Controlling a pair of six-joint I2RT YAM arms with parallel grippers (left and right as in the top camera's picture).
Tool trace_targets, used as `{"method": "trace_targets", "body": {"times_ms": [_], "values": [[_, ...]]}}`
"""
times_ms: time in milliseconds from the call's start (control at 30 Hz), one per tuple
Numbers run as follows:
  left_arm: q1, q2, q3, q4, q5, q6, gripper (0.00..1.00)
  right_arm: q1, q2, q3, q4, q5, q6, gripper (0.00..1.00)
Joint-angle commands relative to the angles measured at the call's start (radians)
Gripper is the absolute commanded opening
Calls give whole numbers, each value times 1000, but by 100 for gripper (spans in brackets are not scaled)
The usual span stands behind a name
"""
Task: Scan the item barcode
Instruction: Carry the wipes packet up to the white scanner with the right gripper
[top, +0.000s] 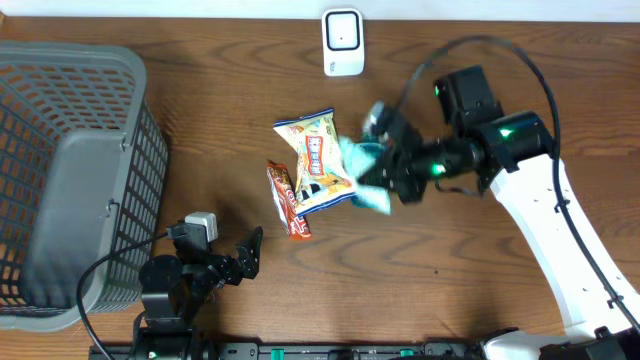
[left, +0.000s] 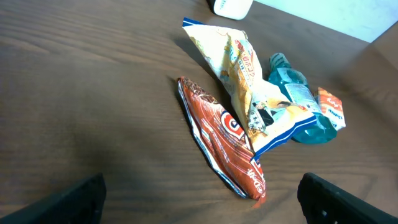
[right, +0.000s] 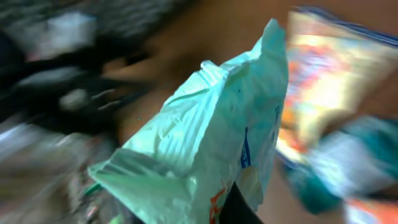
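— Where is the item right now?
— I have the mint-green packet (right: 211, 137) pinched in my right jaws, which are pressed tight on the middle of it. It looks lifted off the surface (top: 200, 120), on the near side of the white scanner (top: 342, 42) and a little to its right.
— Which way does it run?
— Its long axis runs across the jaws, an end to either side. I judge my right arm the nearer one to the scanner.
— And your left?
— My left jaws are spread wide, holding nothing, much farther from the scanner on its near side.
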Motion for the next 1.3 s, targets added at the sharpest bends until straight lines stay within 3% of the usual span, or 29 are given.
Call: {"method": "trace_targets", "body": {"times_ms": [0, 233, 400, 700, 867, 1267], "values": [[-4, 2, -15, -25, 10, -9, 98, 29, 13, 6, 64, 320, 244, 1], [-4, 2, -15, -25, 10, -9, 98, 131, 89, 6, 206, 585, 229, 1], [-4, 2, -15, -25, 10, -9, 98, 200, 224, 6, 423, 814, 228, 1], [-4, 2, -15, -25, 10, -9, 98, 209, 386, 17, 733, 870, 134, 1], [-4, 2, -15, -25, 10, -9, 98, 199, 469, 119, 865, 908, 56, 1], [-4, 2, -15, -25, 10, -9, 98, 192, 829, 560, 876, 1057, -139, 1]]}}
